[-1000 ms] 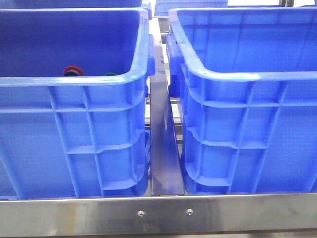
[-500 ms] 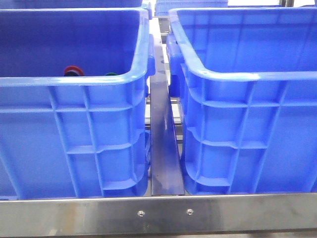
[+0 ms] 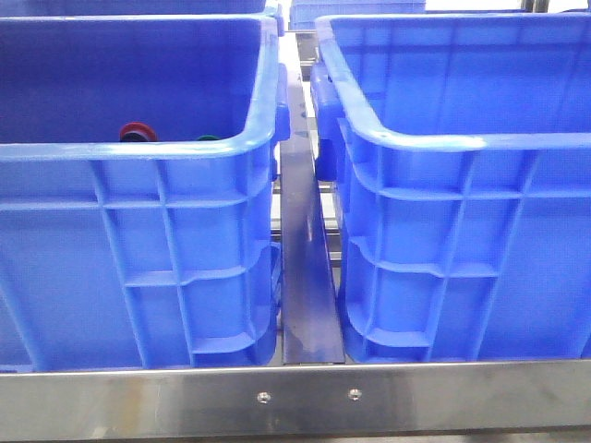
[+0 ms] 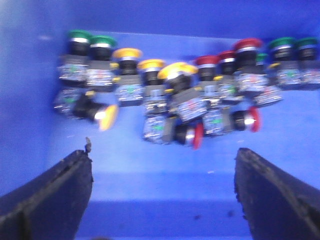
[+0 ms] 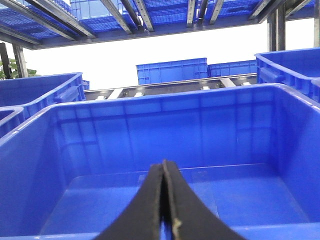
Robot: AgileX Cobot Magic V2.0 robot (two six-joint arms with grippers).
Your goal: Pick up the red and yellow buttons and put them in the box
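- Left gripper (image 4: 162, 192): spread wide, nothing between the fingers (image 4: 52, 192), hanging inside the left crate (image 3: 138, 148) over its blue floor.
- Right gripper (image 5: 163, 210): pressed closed, empty, pointing over the near rim of the box (image 5: 165, 107), whose floor shows no buttons.
- Button pile (image 4: 185, 97) against the far wall of the left crate, beyond the open fingers: green, yellow and red caps jumbled, most standing cap-up, a few tipped on their sides.
- Nearest the fingers: a tipped red button (image 4: 192, 134), a second tipped red button (image 4: 248, 120), and a tipped yellow button (image 4: 100, 116) off to one side; all blurred, so exact contacts among them cannot be told.
- From the front: only one red cap (image 3: 137, 130) and a sliver of green cap (image 3: 207, 139) peeking over the near rim of the left crate; neither arm visible there.
- Step in hand, by judgement: approach for a first pick, nothing grasped, nothing delivered.
- Next move calls for: advancing toward the pile, centring on one red or yellow cap, avoiding green ones, closing on a button standing clear of its neighbours.
- Afterwards: lifting clear of the left crate's rim, then carrying across the metal rail (image 3: 305, 268) to the box.
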